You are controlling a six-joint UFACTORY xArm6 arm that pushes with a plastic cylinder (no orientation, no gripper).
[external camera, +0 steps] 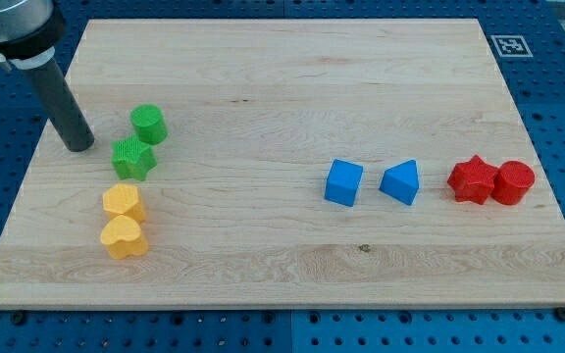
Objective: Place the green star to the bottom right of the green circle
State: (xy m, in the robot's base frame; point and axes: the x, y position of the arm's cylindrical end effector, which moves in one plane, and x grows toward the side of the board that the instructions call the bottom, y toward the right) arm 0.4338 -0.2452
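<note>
my tip (pixel 79 145) sits just left of the green star (pixel 132 158). the star touches the green circle (pixel 149 125) above it. the tool is a bare rod, pinching nothing.

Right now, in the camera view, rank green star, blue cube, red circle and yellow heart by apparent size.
1. yellow heart, nearest the view's bottom, so partly perspective.
2. blue cube, red circle and green star look about alike; too close to rank.
</note>
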